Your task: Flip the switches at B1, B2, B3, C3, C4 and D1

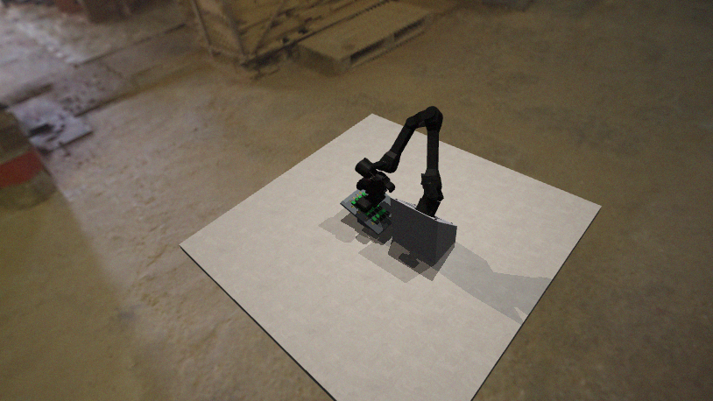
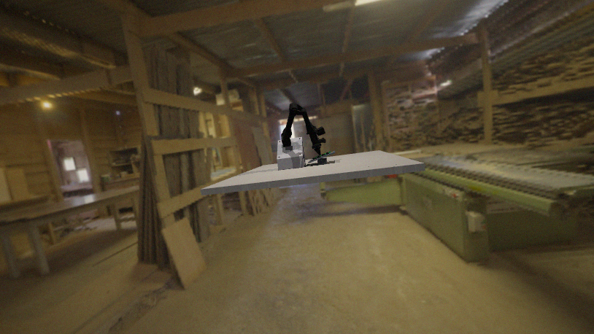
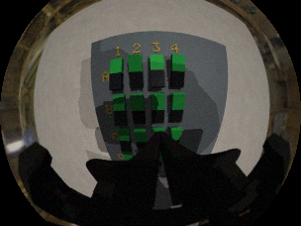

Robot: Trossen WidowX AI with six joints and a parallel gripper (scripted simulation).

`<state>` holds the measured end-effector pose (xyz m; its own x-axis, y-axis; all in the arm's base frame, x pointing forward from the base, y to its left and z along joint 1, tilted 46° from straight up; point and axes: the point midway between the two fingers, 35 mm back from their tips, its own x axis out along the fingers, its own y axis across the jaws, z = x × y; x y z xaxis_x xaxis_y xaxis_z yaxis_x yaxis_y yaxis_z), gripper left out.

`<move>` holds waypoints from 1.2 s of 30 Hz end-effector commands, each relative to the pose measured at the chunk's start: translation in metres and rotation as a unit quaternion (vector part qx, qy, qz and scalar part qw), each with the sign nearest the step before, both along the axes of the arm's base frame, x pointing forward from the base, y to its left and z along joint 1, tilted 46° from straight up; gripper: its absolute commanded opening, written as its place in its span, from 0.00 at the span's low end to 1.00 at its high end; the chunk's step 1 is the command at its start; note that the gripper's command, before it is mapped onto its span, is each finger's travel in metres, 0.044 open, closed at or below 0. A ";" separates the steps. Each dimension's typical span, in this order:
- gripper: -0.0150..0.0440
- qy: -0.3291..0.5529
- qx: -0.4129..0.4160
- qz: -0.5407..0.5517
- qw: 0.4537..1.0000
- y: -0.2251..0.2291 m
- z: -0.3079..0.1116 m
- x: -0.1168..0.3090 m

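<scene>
The tilted grey switch panel (image 1: 347,202) (image 2: 331,153) (image 3: 210,61) carries green-and-black rocker switches. In the wrist view, B1 (image 3: 119,110) is at the left of row B and B3 (image 3: 157,108) is third along. C4 (image 3: 176,133) shows its green part. My gripper (image 2: 319,152) (image 3: 158,134) is shut and empty, its tips over C3 (image 3: 158,129), low at the panel; whether they touch it is unclear. The fingers hide the lower part of C3 and most of row D. Only a green strip of D1 (image 3: 128,157) shows. The exact tilts of the switches are hard to tell.
The panel stands on a pale table top (image 1: 278,259) (image 2: 249,178). A grey box-like base (image 1: 413,229) (image 2: 290,160) under the arm stands close to the panel's near side. The arm's shadow falls across the panel and table.
</scene>
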<state>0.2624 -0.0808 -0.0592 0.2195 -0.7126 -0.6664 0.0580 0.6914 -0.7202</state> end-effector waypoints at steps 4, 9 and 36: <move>0.25 0.003 0.001 0.003 1.000 0.000 -0.001 0.000; 0.25 0.000 0.000 0.000 1.000 0.001 0.000 0.000; 0.25 0.003 0.001 0.003 1.000 0.003 0.031 -0.007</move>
